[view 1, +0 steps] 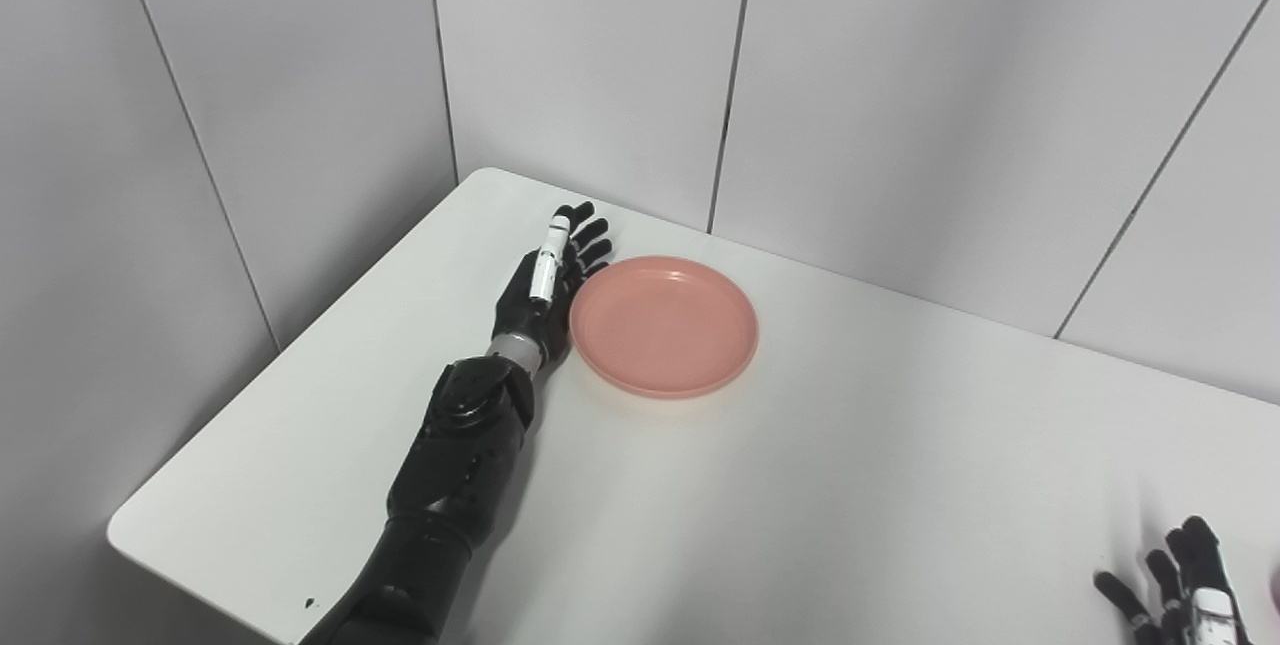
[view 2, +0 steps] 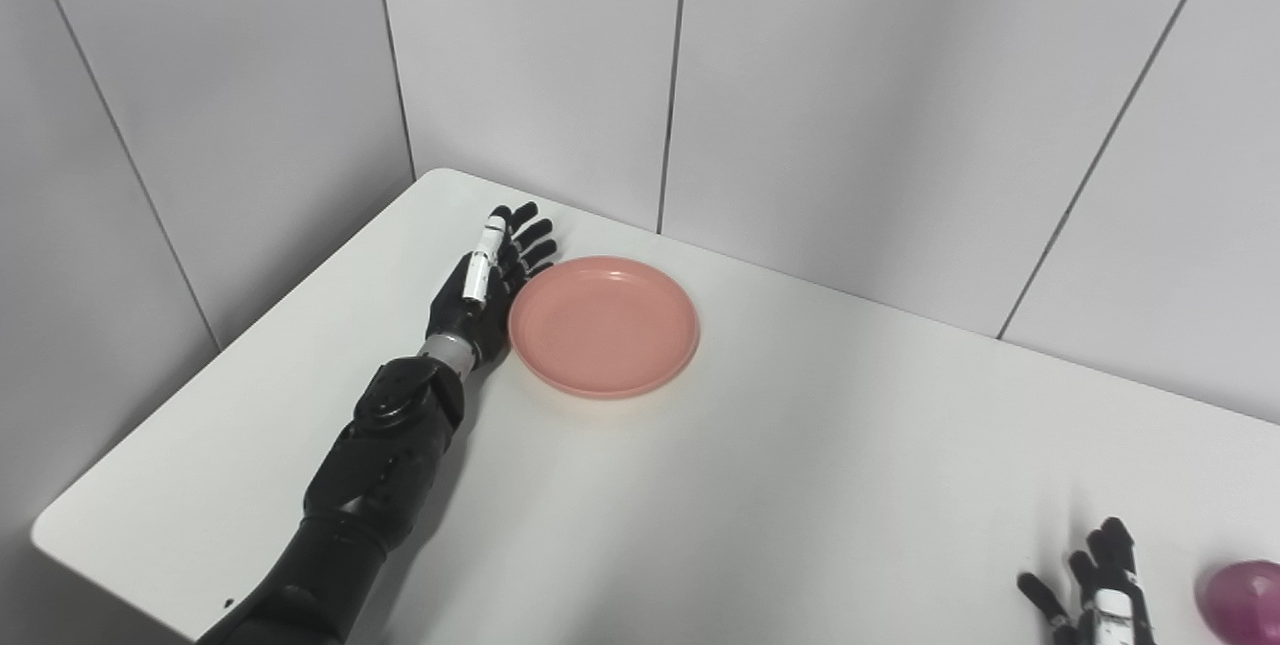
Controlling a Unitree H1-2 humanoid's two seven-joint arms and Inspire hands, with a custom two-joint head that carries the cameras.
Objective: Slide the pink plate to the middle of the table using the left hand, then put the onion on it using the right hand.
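Observation:
The pink plate (view 1: 662, 325) lies flat on the white table (view 1: 820, 485), towards its far left part. My left hand (view 1: 548, 277) rests edge-on against the plate's left rim, fingers straight and apart, holding nothing. The onion (view 2: 1245, 600), purple, sits at the near right corner of the picture, partly cut off by the edge. My right hand (view 2: 1095, 590) is just left of the onion, fingers spread and pointing up, not touching it; only its upper part shows.
Grey wall panels (view 1: 590, 65) close the table at the back and left. The table's left corner and near-left edge (view 1: 140, 525) are close to my left forearm.

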